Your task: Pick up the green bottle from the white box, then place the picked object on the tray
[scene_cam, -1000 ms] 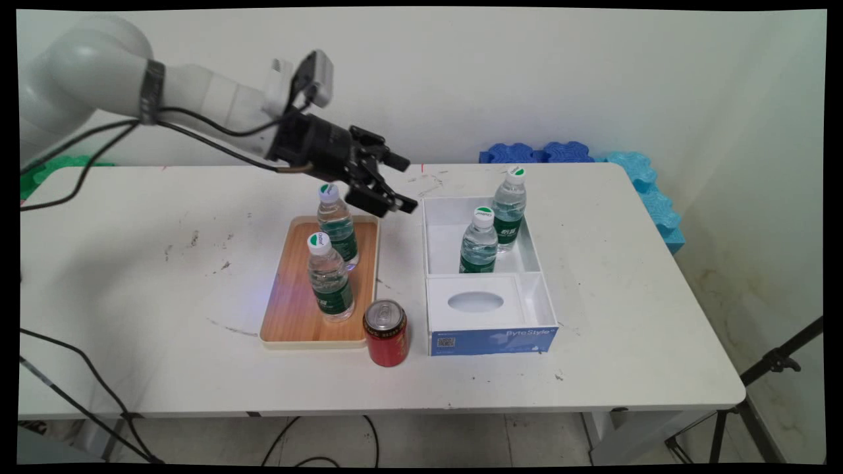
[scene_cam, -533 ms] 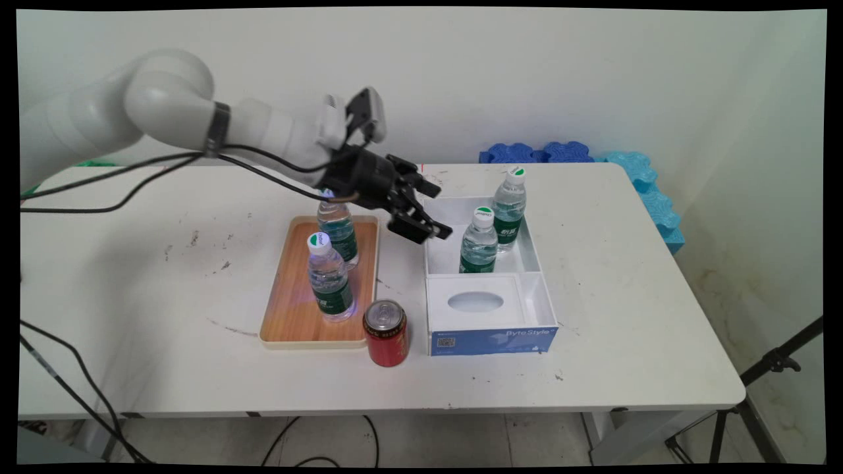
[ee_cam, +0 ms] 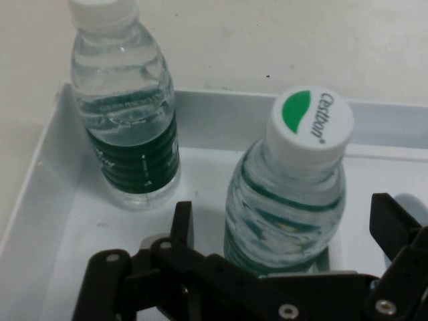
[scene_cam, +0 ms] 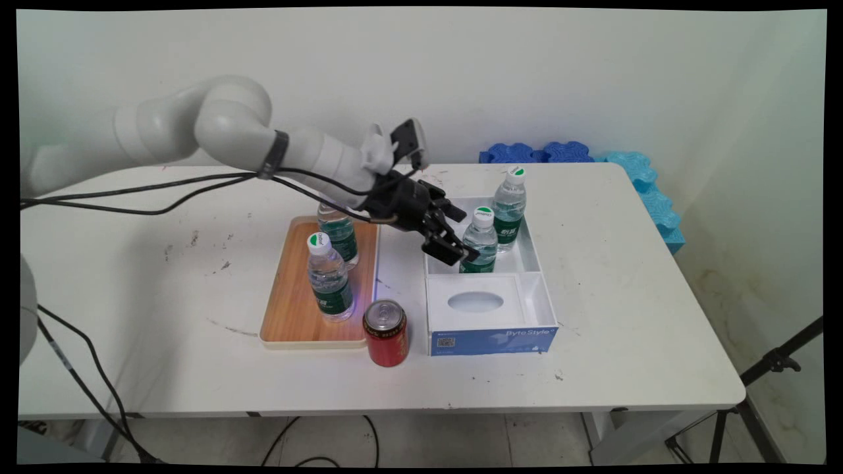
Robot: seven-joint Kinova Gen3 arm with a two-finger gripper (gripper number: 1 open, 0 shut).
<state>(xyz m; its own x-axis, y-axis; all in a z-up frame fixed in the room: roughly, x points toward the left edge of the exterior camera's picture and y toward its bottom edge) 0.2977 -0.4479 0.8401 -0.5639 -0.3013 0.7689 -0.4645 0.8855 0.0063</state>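
While open wide and holding nothing, gripper (ee_cam: 284, 221) hanging with nearer bottle (ee_cam: 289, 194) standing between the jaws, untouched. Just beyond, second bottle (ee_cam: 127, 114) in same white box (ee_cam: 40, 167). Nothing gripped or lifted yet.

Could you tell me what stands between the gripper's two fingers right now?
The hand view shows the nearer water bottle between the open fingers, apart from both.
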